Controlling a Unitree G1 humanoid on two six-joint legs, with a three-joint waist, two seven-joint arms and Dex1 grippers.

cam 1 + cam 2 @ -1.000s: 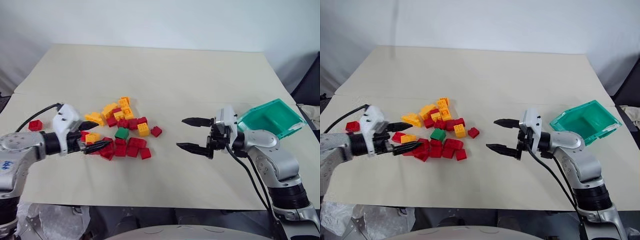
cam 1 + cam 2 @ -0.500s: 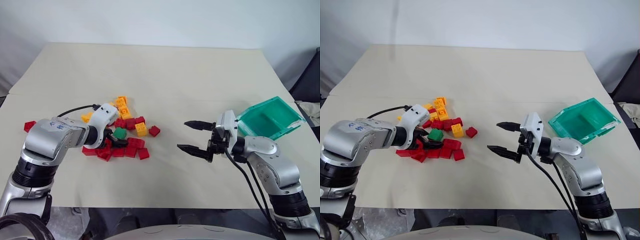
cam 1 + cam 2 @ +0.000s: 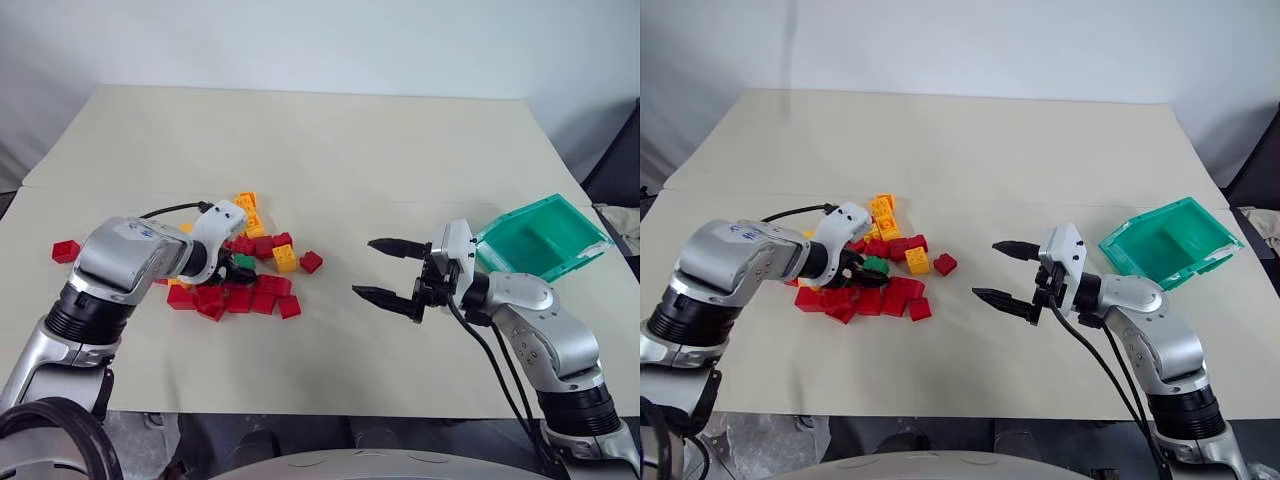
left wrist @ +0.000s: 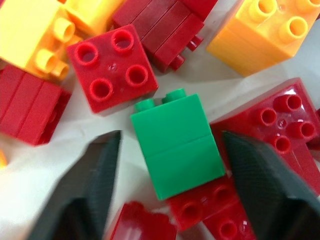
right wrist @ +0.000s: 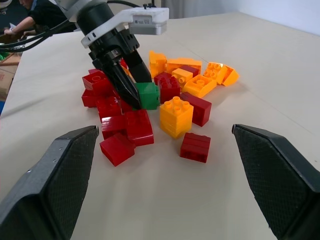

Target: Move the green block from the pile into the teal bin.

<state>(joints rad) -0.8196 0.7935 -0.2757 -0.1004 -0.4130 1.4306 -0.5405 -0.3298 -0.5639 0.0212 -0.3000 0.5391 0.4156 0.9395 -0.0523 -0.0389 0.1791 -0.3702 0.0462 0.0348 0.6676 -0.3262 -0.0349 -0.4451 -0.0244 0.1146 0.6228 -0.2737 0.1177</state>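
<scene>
The green block (image 4: 177, 145) lies on its side in the pile (image 3: 265, 287) of red and yellow-orange bricks, left of the table's middle. My left gripper (image 3: 232, 268) points steeply down into the pile and is open. Its two fingers (image 4: 95, 175) straddle the green block with a narrow gap on each side. The right wrist view shows those fingers coming down beside the green block (image 5: 148, 95). My right gripper (image 3: 363, 267) hangs open and empty right of the pile, pointing toward it. The teal bin (image 3: 530, 210) sits tilted at the table's right edge, behind the right arm.
One red brick (image 3: 67, 250) lies alone near the table's left edge. Another red brick (image 3: 312, 262) sits at the pile's right fringe. Red bricks (image 4: 107, 67) crowd the green block on several sides. A black cable loops off my left wrist.
My left gripper swung in from the pile's left side, tipped downward and came down over the green block, its fingers narrowing around it. The right arm stayed where it was.
</scene>
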